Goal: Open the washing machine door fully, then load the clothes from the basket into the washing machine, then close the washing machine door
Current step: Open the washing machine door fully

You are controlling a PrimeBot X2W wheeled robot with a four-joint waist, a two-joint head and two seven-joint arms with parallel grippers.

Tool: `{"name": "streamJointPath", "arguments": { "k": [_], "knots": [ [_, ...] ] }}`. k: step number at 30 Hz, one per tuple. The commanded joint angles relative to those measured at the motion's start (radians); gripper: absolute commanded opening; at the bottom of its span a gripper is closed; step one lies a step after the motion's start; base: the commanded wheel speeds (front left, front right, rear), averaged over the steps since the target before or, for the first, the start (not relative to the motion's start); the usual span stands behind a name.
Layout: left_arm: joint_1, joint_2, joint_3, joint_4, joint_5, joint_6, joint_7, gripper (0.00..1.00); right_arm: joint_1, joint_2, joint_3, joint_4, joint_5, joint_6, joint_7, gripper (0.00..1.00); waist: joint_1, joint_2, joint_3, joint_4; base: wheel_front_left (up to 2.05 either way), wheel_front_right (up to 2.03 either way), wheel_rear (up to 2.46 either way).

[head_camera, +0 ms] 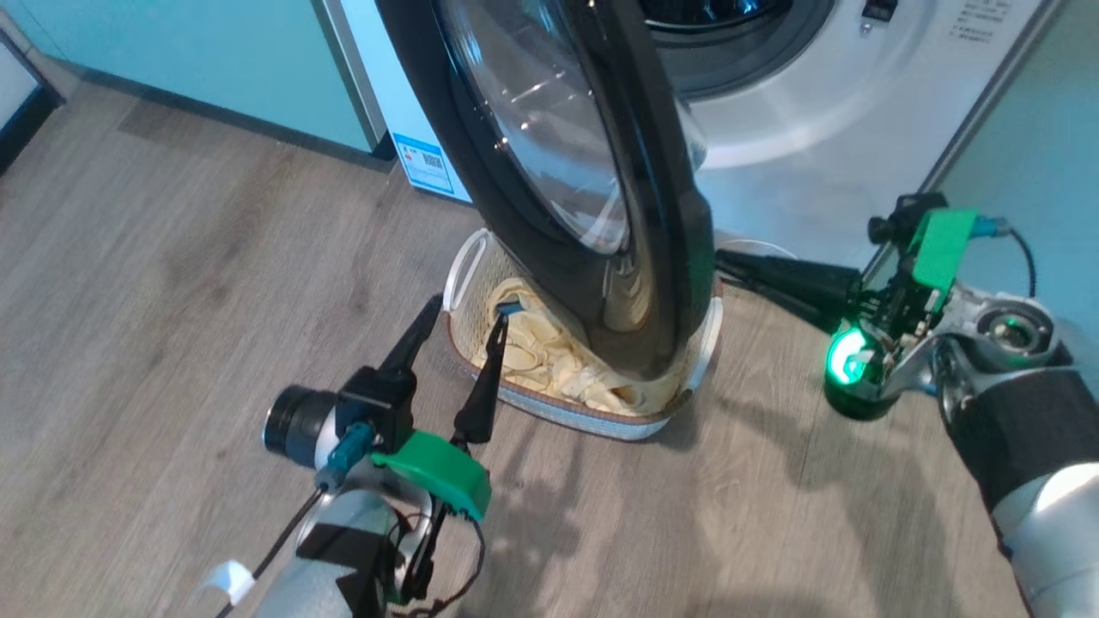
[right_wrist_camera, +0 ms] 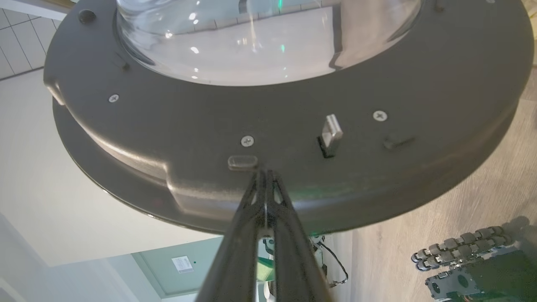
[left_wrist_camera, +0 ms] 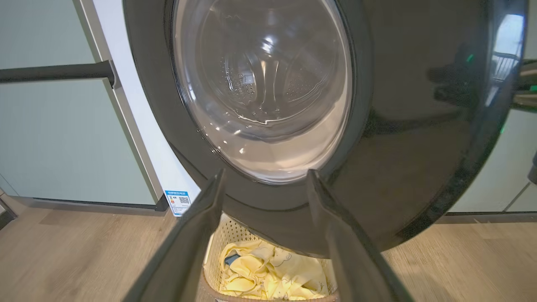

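While the washing machine door point(head_camera: 558, 146) hangs half-open over the basket point(head_camera: 464, 266) of clothes point(head_camera: 549, 356), push its inner face steadily outward with your right gripper point(right_wrist_camera: 265, 174), 2 fingers pinched together, empty; your left gripper point(head_camera: 468, 309) hovers spread by the basket.

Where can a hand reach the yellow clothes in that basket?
The near-left gap between the rim of the cream perforated basket and the glossy black round door, which crowds the rest. Grey wood floor leftward lies bare.

No lettering was legible: a small blue-and-white paper sticker point(head_camera: 422, 163) on the white front-loading washing machine point(head_camera: 816, 172), left of centre, carried a code pattern; the grey print point(head_camera: 983, 21) at upper right was too small to read.
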Motion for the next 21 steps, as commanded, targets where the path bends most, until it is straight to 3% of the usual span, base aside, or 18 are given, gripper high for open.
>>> {"name": "streamJointPath", "arguments": {
  "k": [1,21],
  "knots": [
    [-0.01,0.017,0.041,-0.025,0.013,0.001,-0.006,1.0,-0.004,0.025,0.012,-0.038,0.013,-0.003,-0.002,0.0,0.0001,-0.0001,-0.009,0.001,0.0,0.0,0.0],
    [0.02,0.021,0.047,-0.013,0.022,-0.007,-0.006,1.0,0.073,0.03,0.178,-0.084,0.163,-0.003,-0.075,0.0,0.0001,-0.0001,-0.059,0.009,0.0,0.0,0.0]
  ]
}}
